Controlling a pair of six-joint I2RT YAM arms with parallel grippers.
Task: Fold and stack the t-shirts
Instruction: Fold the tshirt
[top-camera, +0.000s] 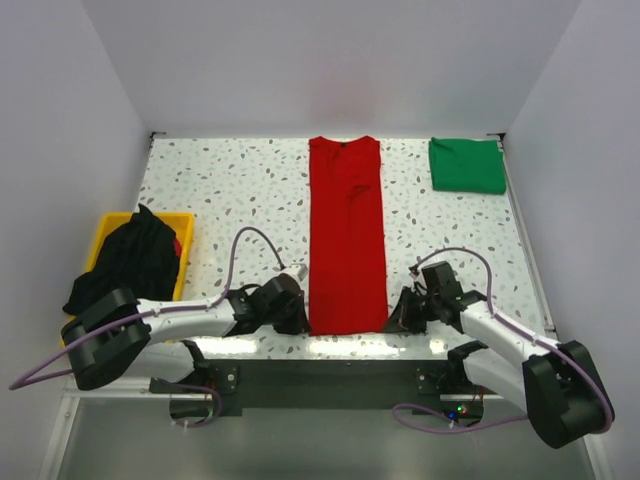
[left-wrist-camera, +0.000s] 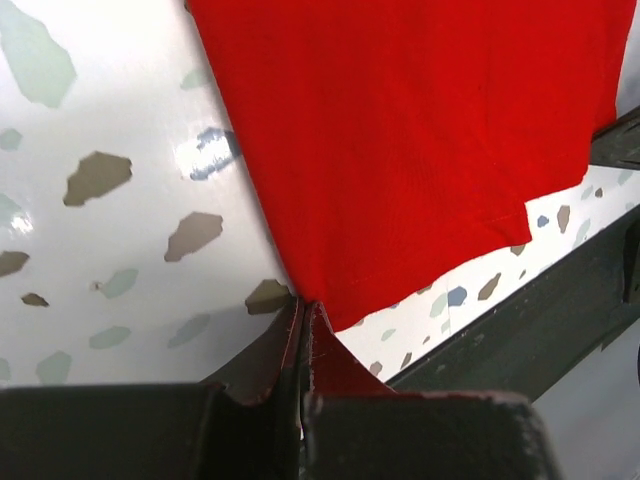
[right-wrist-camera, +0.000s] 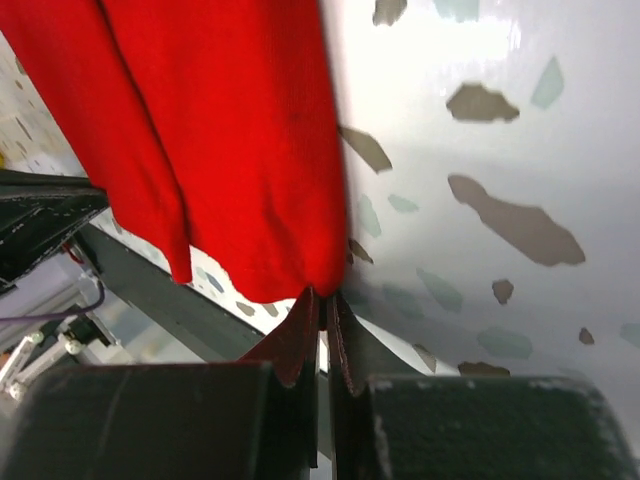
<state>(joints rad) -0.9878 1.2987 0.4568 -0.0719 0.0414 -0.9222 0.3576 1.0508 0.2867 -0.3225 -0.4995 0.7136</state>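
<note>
From the top external view, the red t-shirt (top-camera: 347, 240) is seen folded into a long narrow strip down the middle of the speckled table (top-camera: 230, 190), its collar at the far edge and its hem at the near edge. The green t-shirt (top-camera: 467, 165) is laid folded in a flat rectangle at the far right corner, well apart from the red one, and the black t-shirt (top-camera: 135, 258) is heaped in a yellow bin (top-camera: 186, 228) at the left, spilling over its near side. The left gripper (top-camera: 303, 320) is set at the near left corner of the red strip and the right gripper (top-camera: 393, 318) at the near right corner, both low on the table. In the left wrist view, the two fingers (left-wrist-camera: 285, 360) are seen pressed together with a point of red cloth pinched between them — the corner is drawn up from the hem, whose edge lies on the table just beside the dark front rail. In the right wrist view, the jaws are likewise seen clamped on a tuck of the red cloth at its near corner — the folded layers hang to the left of it, the table is seen to the right.
</note>
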